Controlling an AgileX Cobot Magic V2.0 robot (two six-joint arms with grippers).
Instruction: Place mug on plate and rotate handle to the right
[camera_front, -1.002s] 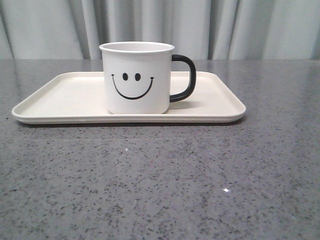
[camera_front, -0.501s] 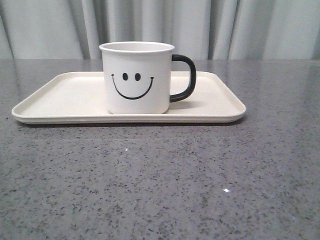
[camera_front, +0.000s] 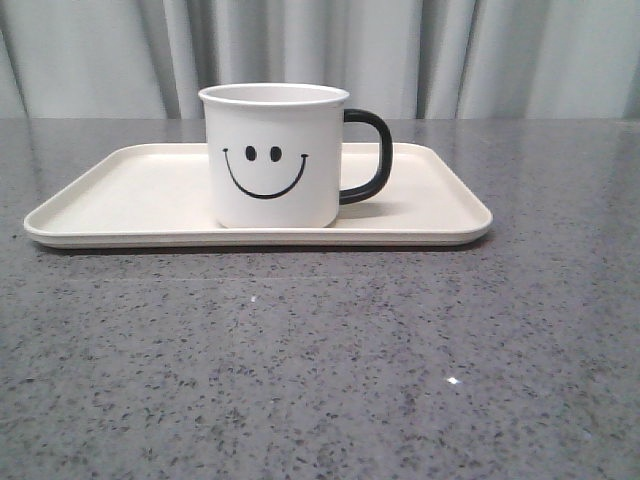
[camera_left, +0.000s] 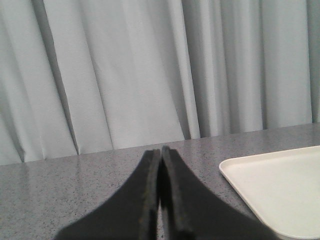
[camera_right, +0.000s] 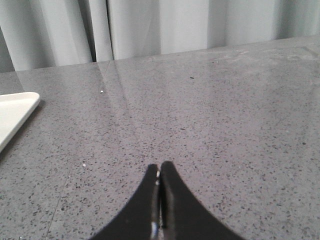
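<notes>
The white mug (camera_front: 272, 155) with its black smiley face stands upright on the cream plate (camera_front: 130, 195), near the plate's middle. Its black handle (camera_front: 368, 156) points to the right in the front view. Neither gripper shows in the front view. In the left wrist view my left gripper (camera_left: 161, 150) is shut and empty above the grey table, with a corner of the plate (camera_left: 280, 185) off to one side. In the right wrist view my right gripper (camera_right: 159, 166) is shut and empty over bare table, and a plate corner (camera_right: 15, 112) shows at the picture's edge.
The grey speckled table (camera_front: 320, 360) stretches in front of and around the plate. Pale grey curtains (camera_front: 320, 50) hang behind the table's far edge.
</notes>
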